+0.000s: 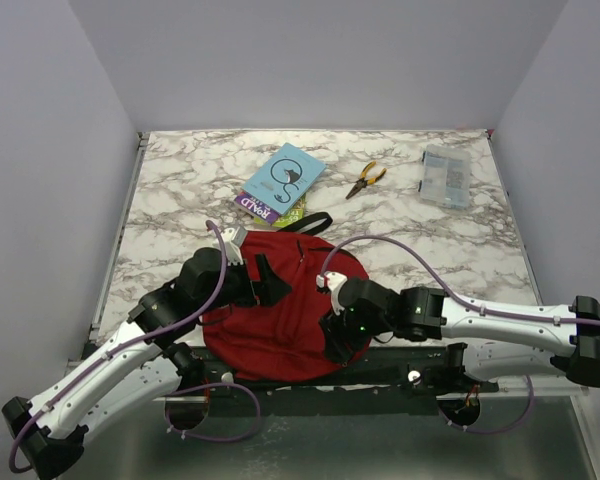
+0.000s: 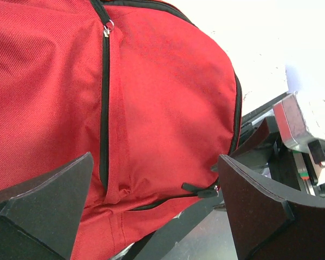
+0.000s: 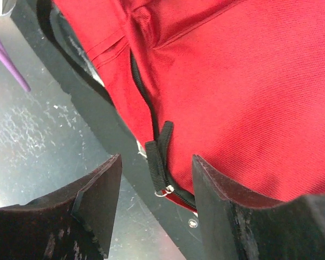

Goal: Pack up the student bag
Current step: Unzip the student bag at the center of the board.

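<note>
Right claw [image 3: 156, 160], released, should clench squarely on the near-edge zipper pull [image 3: 163, 138] while released left claw [image 2: 154, 158] pins the student bag [image 1: 280, 320].

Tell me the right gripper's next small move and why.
Probably ease down and close on the black zipper pull: the right gripper is open with the pull showing between its fingers, and the zip on the student bag looks shut.
</note>
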